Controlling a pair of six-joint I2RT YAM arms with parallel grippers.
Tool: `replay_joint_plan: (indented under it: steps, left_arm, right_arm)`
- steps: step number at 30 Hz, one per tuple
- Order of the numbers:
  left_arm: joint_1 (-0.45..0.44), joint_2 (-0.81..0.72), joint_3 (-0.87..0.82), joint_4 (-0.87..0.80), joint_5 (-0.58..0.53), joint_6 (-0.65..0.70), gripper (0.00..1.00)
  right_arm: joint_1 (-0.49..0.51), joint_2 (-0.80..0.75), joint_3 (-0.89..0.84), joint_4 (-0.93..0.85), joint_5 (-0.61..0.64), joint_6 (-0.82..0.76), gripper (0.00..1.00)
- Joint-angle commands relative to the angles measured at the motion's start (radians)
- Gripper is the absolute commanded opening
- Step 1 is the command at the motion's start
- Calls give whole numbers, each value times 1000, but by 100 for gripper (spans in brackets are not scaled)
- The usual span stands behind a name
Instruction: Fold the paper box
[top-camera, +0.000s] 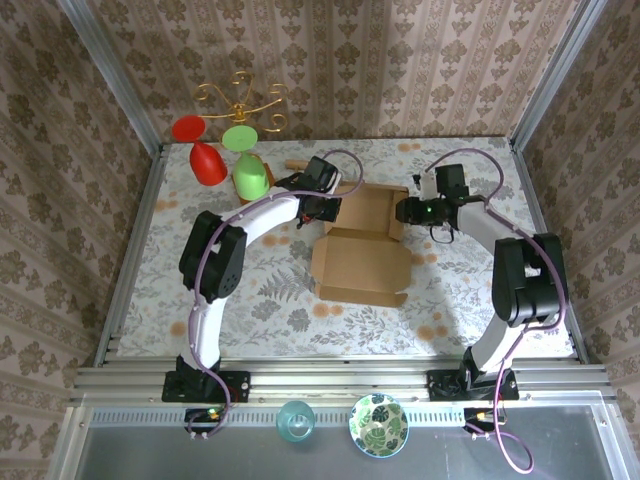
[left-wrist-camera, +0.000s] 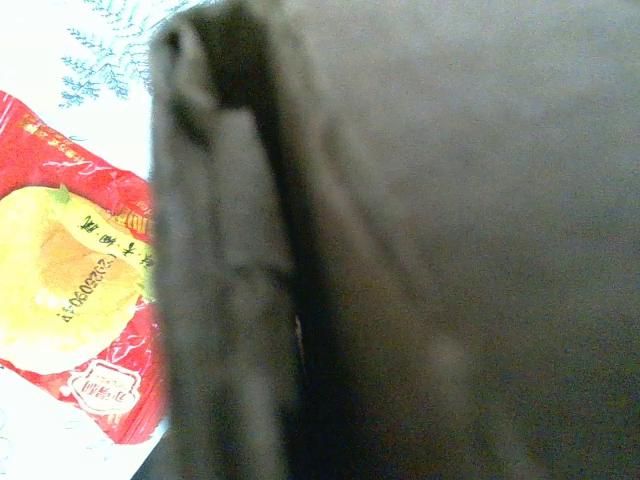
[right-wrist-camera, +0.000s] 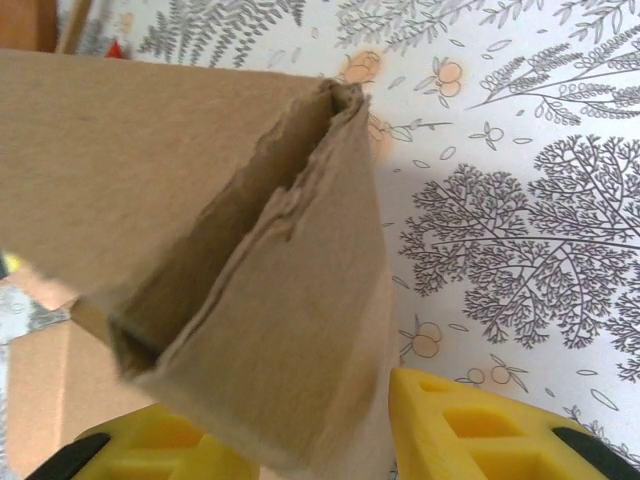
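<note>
left pincer (top-camera: 322, 208): closed, at the far left corner of the paper box (top-camera: 360, 262), up against a raised flap; whether cardboard is nipped between its tips cannot be told.
left wrist view: dark, blurred cardboard of the paper box (left-wrist-camera: 450, 200) stands right before the lens, with a doubled edge running from top to bottom.
right pincer (top-camera: 402, 212): at the far right corner of the paper box; its yellow fingers (right-wrist-camera: 480, 430) stand apart, one on either side of a folded, two-layered side wall of the paper box (right-wrist-camera: 200, 170); whether they press that wall or merely flank it cannot be told.
paper box: plain brown cardboard, partly folded, on the middle of the desk (top-camera: 250, 300) between the two pincers; its near part lies flat with flaps spread.
packet (left-wrist-camera: 70, 290): red with a yellow picture, flat on the desk, just left of the paper box's doubled edge.
desk: covered by a white cloth printed with grey leaves and small orange fruit.
red cup (top-camera: 208, 163) and green cup (top-camera: 251, 177): beyond the paper box, off its far left corner, side by side.
gold wire stand (top-camera: 240, 98): farther beyond the paper box than the cups.
teal glass (top-camera: 296, 420) and patterned bowl (top-camera: 379, 424): on the near side of the paper box, past the desk's near edge.
</note>
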Motion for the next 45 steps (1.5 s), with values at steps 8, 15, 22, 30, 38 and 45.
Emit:
replay_joint_plan:
  steps: [8,15,22,30,38,45]
  left_arm:
    - [-19,42,68,-32,24,17,0]
    - [-22,63,92,-54,12,-1,0]
    - [-29,85,114,-81,-11,-27,0]
    - [-33,93,121,-101,-32,-51,0]
    - [-32,91,109,-106,-46,-75,0]
    - [-15,104,116,-108,-13,-67,17]
  right_arm:
    - [77,82,125,-119,287,-25,26]
    - [125,109,175,-201,478,10,14]
    - [180,144,221,-284,640,78,5]
    - [216,197,290,-414,794,164,0]
    - [233,197,305,-435,794,163,0]
    - [233,197,305,-437,746,127,0]
